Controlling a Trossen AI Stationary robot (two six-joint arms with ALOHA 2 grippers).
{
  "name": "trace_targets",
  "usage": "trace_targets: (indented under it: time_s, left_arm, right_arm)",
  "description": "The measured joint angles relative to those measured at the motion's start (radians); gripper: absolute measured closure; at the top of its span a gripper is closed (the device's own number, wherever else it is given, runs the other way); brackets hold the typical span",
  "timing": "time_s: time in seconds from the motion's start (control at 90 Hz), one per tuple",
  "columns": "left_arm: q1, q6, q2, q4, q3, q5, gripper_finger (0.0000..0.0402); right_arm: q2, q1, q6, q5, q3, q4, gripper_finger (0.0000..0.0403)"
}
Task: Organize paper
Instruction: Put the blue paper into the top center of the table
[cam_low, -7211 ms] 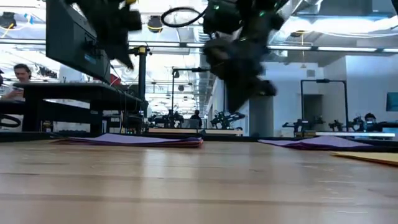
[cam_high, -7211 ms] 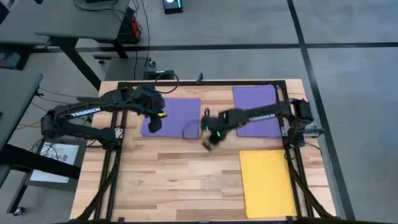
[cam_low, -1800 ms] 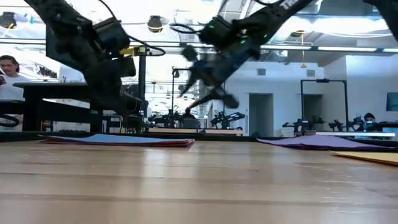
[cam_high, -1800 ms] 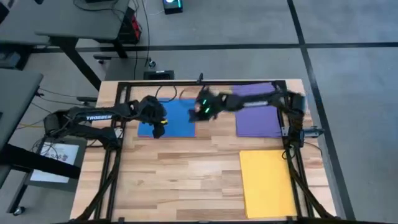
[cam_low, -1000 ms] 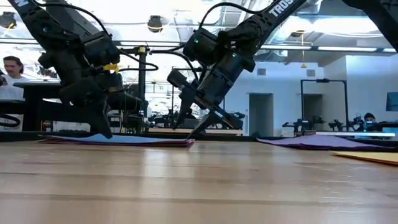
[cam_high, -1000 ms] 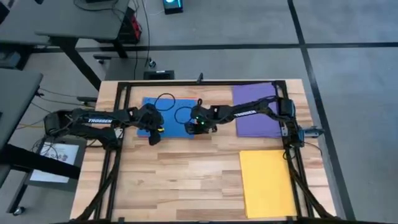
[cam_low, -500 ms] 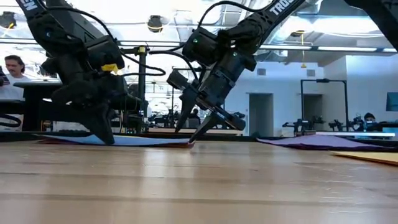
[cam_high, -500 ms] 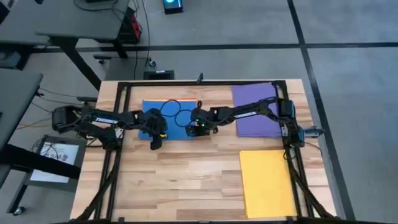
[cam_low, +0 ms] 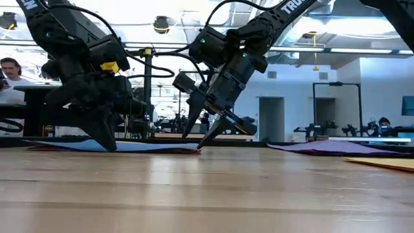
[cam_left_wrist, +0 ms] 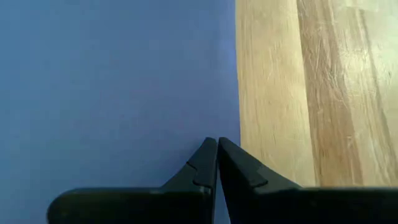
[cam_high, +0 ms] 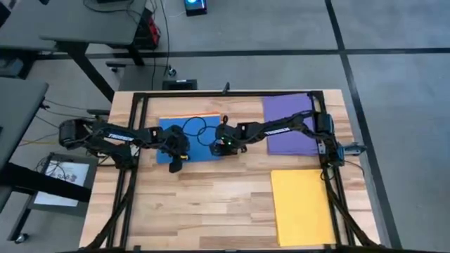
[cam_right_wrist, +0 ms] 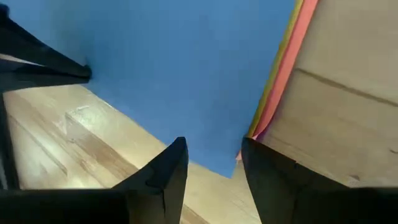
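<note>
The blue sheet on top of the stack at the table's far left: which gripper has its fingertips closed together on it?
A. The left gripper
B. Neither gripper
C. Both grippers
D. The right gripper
A. In the left wrist view the left gripper has its two tips pressed together on the blue sheet, while the right gripper shows a clear gap between its fingers over that sheet's corner.

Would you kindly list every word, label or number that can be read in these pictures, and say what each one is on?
"TROSSEN": white lettering along the left arm in the high view.
White lettering on the right arm in the high view: too small to read.
"TROS": white letters on the right arm's link at the top edge of the low view, cut off by the frame.
The sheets of paper carry no print.
</note>
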Motion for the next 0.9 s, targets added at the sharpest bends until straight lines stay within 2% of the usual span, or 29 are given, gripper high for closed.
trace_targets:
  time_s: [0.344, 0.533, 0.9]
  left_arm:
    - [0.000, -0.002, 0.000, 0.010, 0.000, 0.000, 0.0400]
    - [0.000, -0.011, 0.000, 0.010, 0.000, -0.001, 0.0400]
    - [0.000, -0.025, 0.000, 0.010, 0.000, -0.002, 0.0400]
  right_arm:
    - [0.000, 0.021, 0.010, 0.015, 0.000, 0.008, 0.0261]
    - [0.000, 0.020, -0.002, 0.018, 0.000, 0.095, 0.0262]
    - [0.000, 0.008, -0.021, 0.018, 0.000, 0.126, 0.0262]
